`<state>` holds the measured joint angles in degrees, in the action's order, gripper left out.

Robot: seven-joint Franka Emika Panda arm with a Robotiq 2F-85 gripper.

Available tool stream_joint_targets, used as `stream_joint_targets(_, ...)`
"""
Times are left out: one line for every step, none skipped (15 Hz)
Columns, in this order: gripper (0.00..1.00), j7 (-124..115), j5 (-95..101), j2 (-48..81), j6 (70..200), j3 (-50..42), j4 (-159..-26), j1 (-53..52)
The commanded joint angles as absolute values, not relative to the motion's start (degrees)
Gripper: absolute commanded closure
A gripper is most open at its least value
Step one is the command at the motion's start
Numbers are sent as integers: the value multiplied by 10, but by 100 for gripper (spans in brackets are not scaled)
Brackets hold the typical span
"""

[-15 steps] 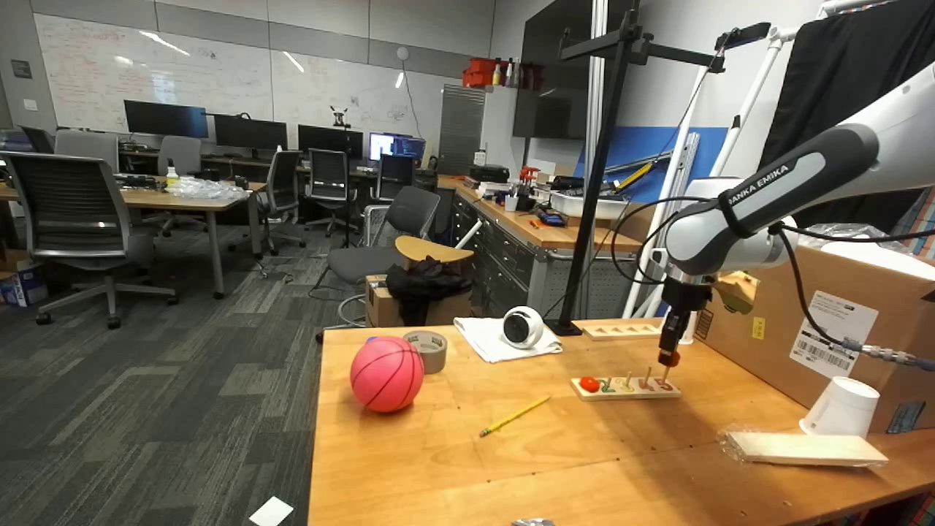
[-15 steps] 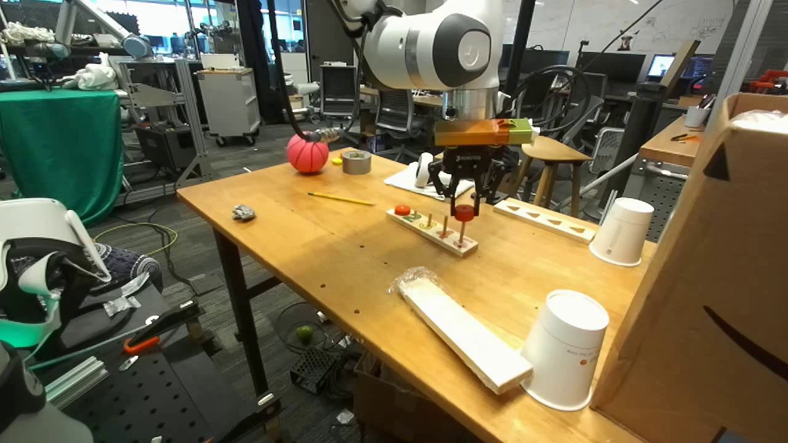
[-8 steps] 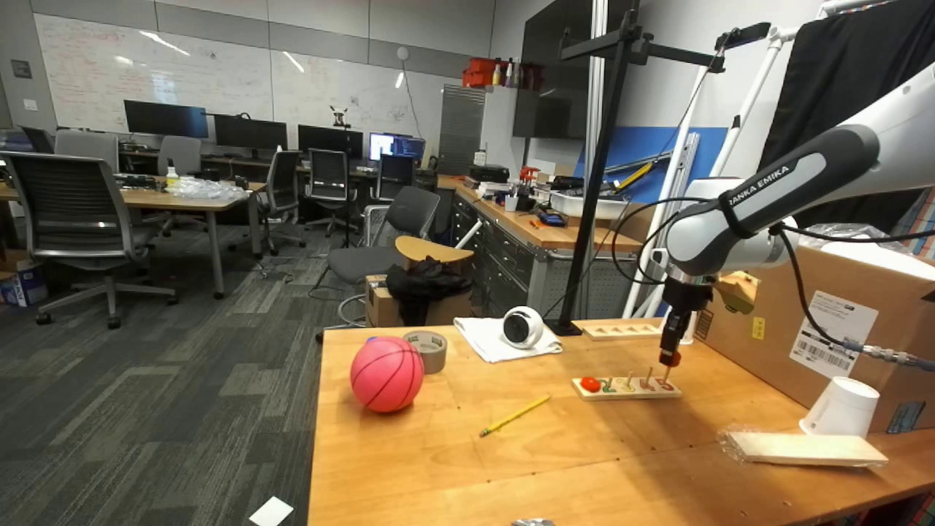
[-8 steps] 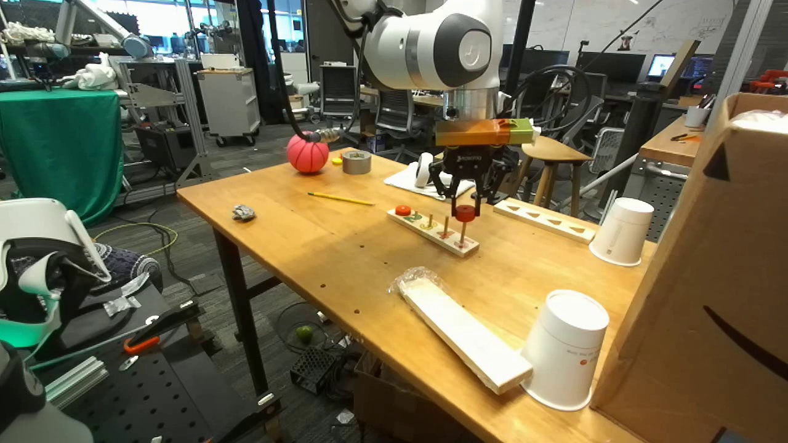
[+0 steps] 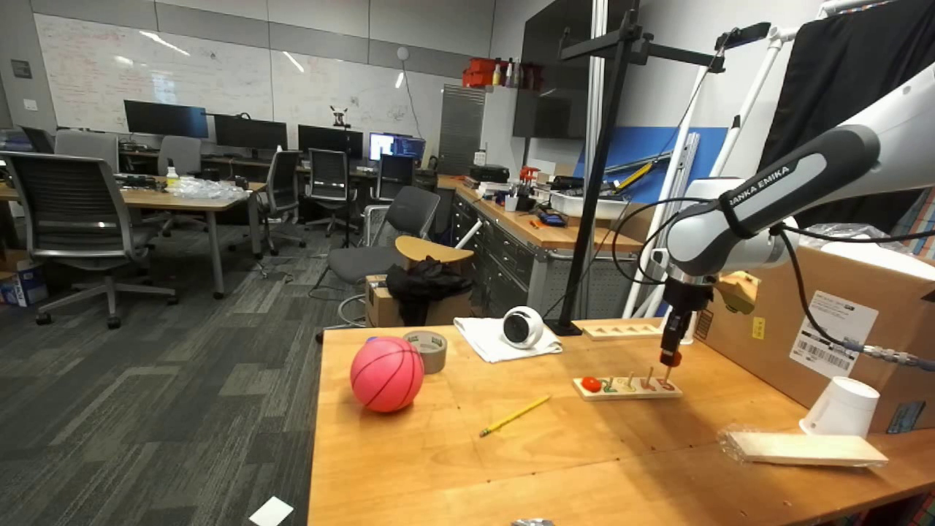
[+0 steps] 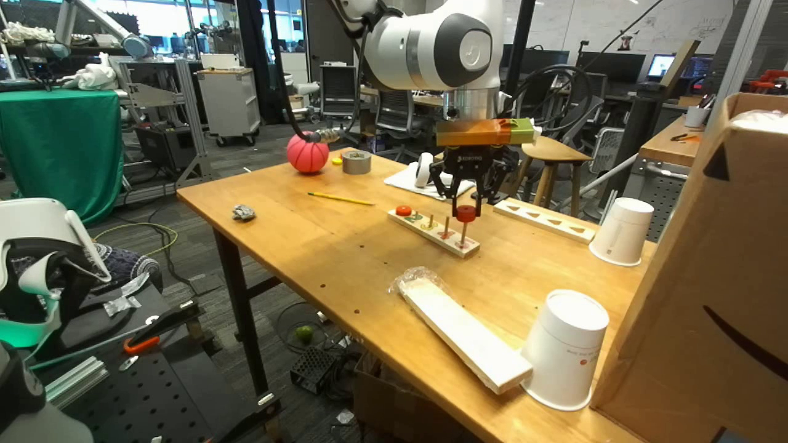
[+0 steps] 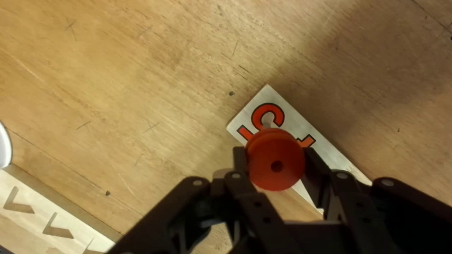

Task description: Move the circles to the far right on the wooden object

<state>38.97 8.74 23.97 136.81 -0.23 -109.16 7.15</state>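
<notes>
While the wooden board (image 7: 333,158) lay beneath, I had my gripper (image 7: 275,155) pinching a red circle (image 7: 276,162), lower right of centre in the wrist view, spread just that wide; a second circle (image 6: 403,210) sat on the board, mid-frame in an exterior view.

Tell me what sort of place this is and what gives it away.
Probably a robotics lab that doubles as office space: it has a robot arm, a large, marked-up whiteboard and a row of monitors.

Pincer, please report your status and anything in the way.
Pincer shut on red circle, possibly stacked. Held at top of peg 5; threading unclear. No obstruction visible.
</notes>
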Motion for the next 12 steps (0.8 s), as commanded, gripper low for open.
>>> stream_joint_targets(79, 378, 102, 238, 1365, -6, -1083, 69)
stream_joint_targets(79, 378, 102, 237, 1364, -6, -1082, 69)
stream_joint_targets(79, 377, 103, 236, 1363, -6, -1083, 68)
stream_joint_targets(79, 374, 105, 234, 1363, -6, -1083, 67)
stream_joint_targets(79, 372, 107, 232, 1363, -7, -1083, 66)
stream_joint_targets(79, 370, 109, 231, 1362, -7, -1083, 66)
stream_joint_targets(79, 367, 112, 230, 1362, -7, -1083, 66)
stream_joint_targets(79, 364, 115, 230, 1362, -8, -1083, 66)
stream_joint_targets(79, 361, 117, 230, 1361, -8, -1083, 66)
stream_joint_targets(79, 359, 118, 230, 1361, -7, -1083, 66)
stream_joint_targets(79, 358, 118, 231, 1361, -7, -1082, 67)
stream_joint_targets(79, 358, 117, 231, 1361, -6, -1083, 68)
